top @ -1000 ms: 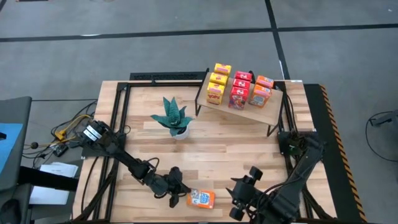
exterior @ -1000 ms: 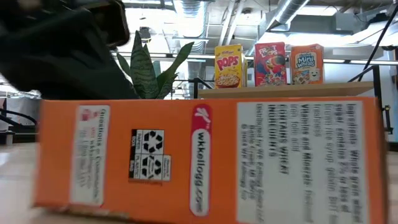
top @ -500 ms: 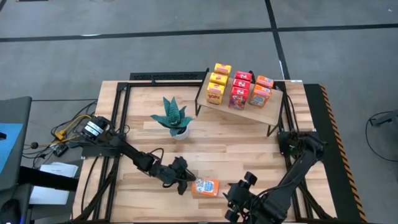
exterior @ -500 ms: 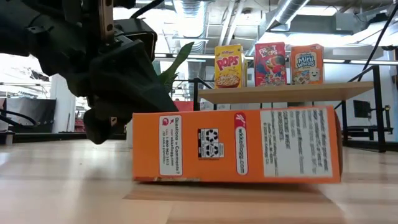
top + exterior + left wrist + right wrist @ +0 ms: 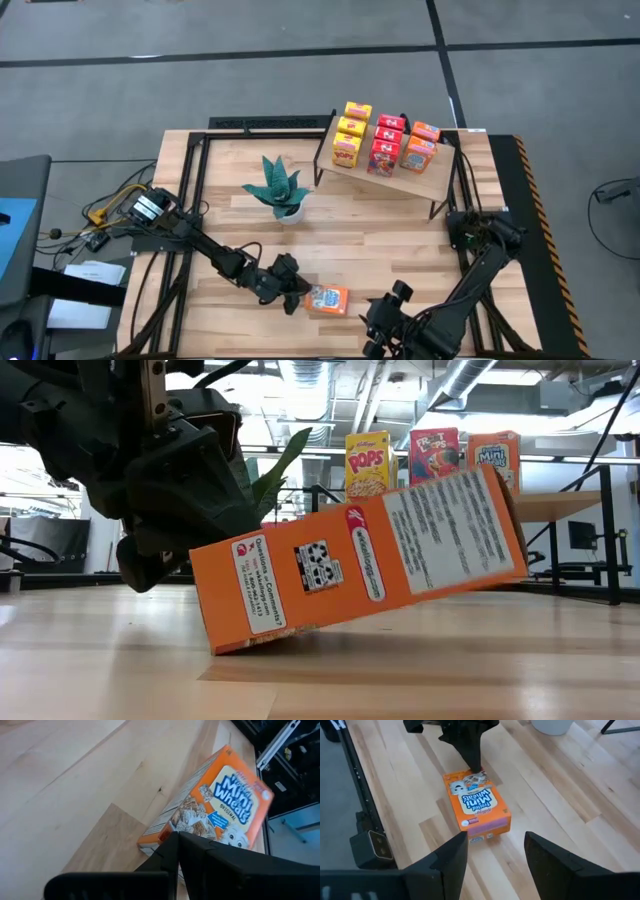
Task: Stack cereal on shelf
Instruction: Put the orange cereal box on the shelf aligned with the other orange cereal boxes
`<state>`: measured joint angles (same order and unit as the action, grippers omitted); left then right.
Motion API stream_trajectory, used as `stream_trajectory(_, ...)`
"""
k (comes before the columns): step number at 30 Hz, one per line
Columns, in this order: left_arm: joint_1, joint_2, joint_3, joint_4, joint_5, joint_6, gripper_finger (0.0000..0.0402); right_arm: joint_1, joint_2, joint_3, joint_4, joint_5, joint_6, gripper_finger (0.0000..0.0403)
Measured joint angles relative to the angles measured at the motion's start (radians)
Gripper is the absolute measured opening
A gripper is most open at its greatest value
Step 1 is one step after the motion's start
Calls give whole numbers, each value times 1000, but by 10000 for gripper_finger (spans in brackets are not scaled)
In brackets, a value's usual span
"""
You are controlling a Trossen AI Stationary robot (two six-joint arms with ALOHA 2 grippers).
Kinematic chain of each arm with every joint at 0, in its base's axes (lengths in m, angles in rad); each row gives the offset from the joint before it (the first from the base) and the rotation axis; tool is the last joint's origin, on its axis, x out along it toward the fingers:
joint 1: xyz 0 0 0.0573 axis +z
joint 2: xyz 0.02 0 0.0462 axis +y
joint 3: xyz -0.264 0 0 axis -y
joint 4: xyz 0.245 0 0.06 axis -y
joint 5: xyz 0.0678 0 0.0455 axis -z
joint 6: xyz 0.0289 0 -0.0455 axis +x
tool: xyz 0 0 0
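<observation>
The closed left gripper props a tilted orange cardboard cereal box, its underside hidden; the right gripper gapes beside it

arms: dark, jointed | claw: matte black (wedge-shaped fingers)

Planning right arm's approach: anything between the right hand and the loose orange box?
Nothing visible. The open right hand faces the orange box across bare tabletop; the shut left hand presses its far end.

Cereal boxes: nine. Eight on shelf, three yellow, three red, two orange; one orange Mini-Wheats box at left gripper tips. Plant: one.
</observation>
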<state>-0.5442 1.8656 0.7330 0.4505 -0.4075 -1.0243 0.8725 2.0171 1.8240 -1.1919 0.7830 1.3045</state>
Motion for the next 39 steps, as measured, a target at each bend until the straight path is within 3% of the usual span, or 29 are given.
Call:
stream_trajectory(7,-12,-1,0,-36,-14,10,0,-10,0,-55,33,-1,35,240)
stream_trajectory(18,-59,6,-3,-159,-8,-27,0,-9,0,-115,127,-7,28,225)
stream_trajectory(34,-44,7,-5,-64,-44,-9,0,-82,-2,-114,267,-2,-235,230)
stream_trajectory(39,-42,8,-6,28,-44,5,0,-98,-3,-114,306,-49,-293,230)
